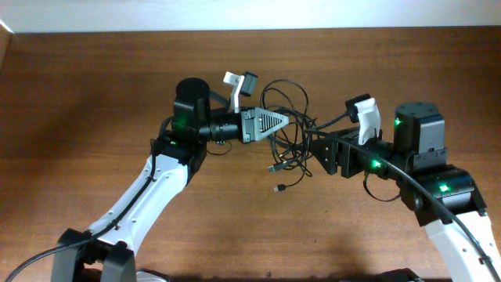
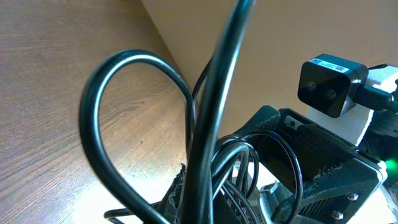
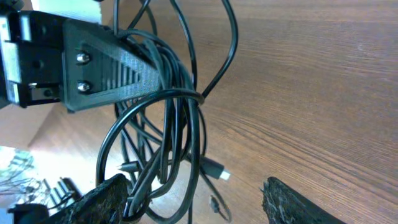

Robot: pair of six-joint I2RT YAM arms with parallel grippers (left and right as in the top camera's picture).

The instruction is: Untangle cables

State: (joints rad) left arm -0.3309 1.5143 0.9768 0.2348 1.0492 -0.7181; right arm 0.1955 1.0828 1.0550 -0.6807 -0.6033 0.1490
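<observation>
Centrally over the wooden table (image 1: 86, 86), item one: the cables (image 1: 291, 129), thin black cords bunched into a single snarl of overlapping loops, hanging between the two grippers in the air above the wood. Item two: loose ends, an upper plug (image 1: 272, 168) and a lower plug (image 1: 278, 188), both dangling free in the air just below the bundle; the right wrist view shows one such end with a silvery tip. Item three: left gripper (image 1: 282, 120), jaws drawn to a narrow pinch on the upper part of the bundle, with several strands gathered at its tip; from its own wrist camera the cords loop right across the lens. Item four: right gripper (image 1: 311, 150), jaws spread wide and clamping nothing. A few loops lie inside its gap close against one finger, and the other finger stands well clear. Handling notes, by my estimate: the cords look light, limp and smooth-jacketed, so they should sag and slide rather than keep a shape. A tug on one loop is likely to tighten the tangle elsewhere. The plugs are the only rigid parts and may snag when drawn through a loop. The best hold for the free gripper looks to be a single strand close to a plug end, or an outer loop standing apart from the mass. In the core the jaws would take several strands at once. How many separate cords there are cannot be settled from where I stand.
</observation>
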